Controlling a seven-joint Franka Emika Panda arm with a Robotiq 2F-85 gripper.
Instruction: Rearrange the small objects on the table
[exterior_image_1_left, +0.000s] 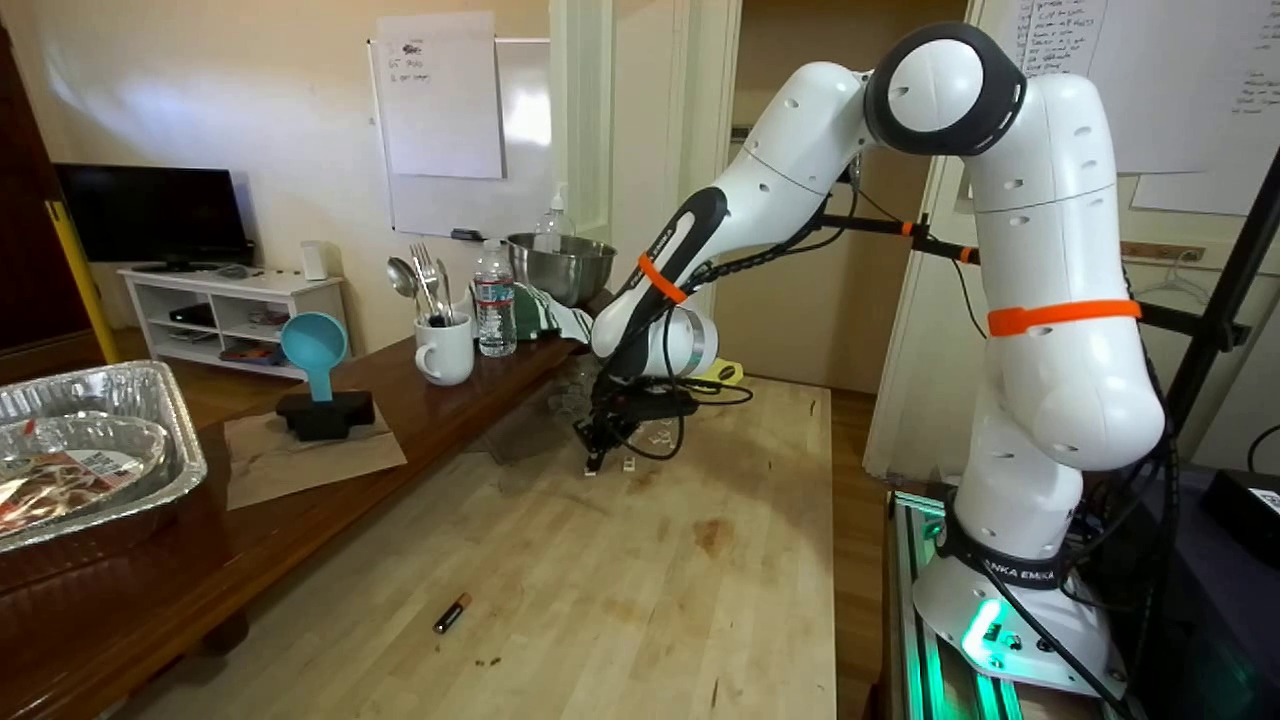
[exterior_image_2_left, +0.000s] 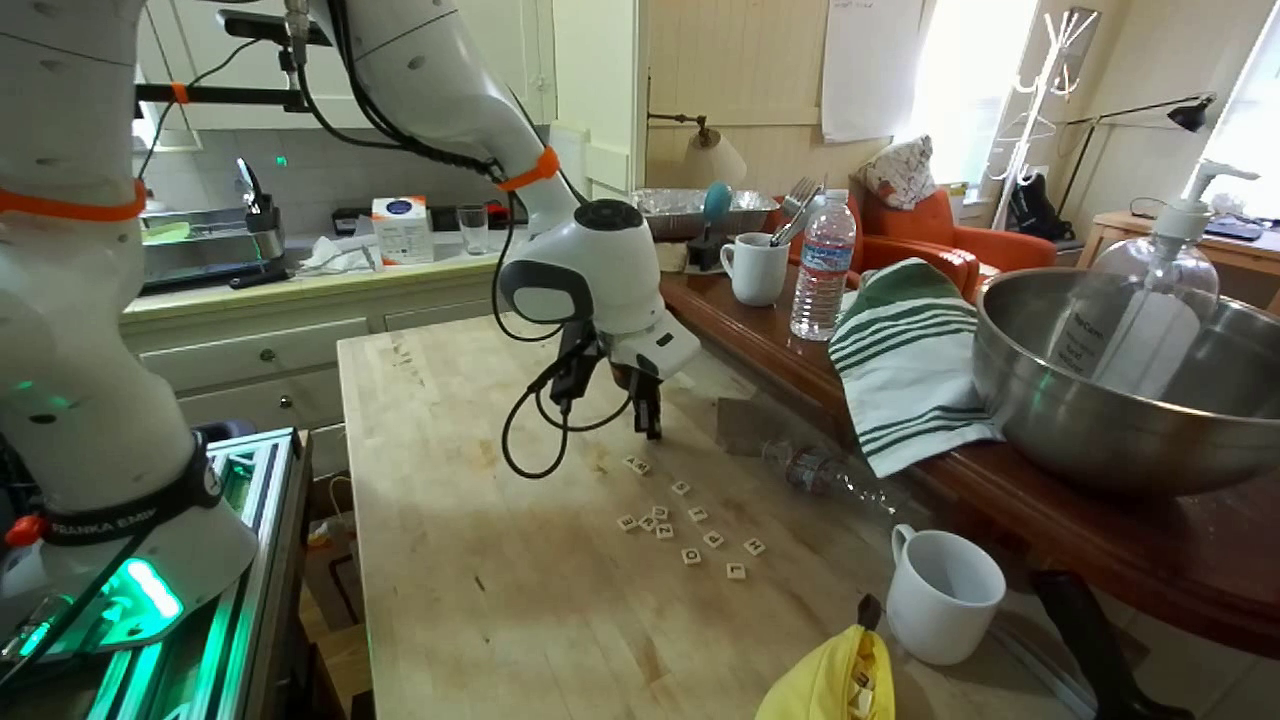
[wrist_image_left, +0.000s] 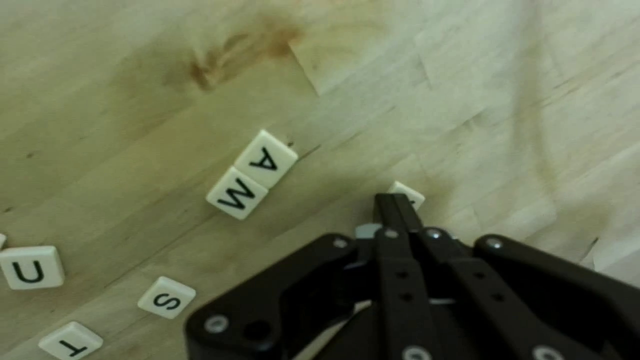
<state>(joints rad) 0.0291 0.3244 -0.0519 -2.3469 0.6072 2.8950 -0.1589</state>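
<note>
Empty fingers (wrist_image_left: 384, 212), pressed together, partly hide a letter tile (wrist_image_left: 410, 193) in the wrist view; only an exterior view shows a battery (exterior_image_1_left: 452, 613), well apart from them.

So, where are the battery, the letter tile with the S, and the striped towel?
Battery (exterior_image_1_left: 452, 613): in an exterior view, on the middle of its barrel.
S tile (wrist_image_left: 166, 297): in the wrist view, on its lettered face.
Striped towel (exterior_image_2_left: 908, 362): in an exterior view, on the middle of its cloth.
</note>
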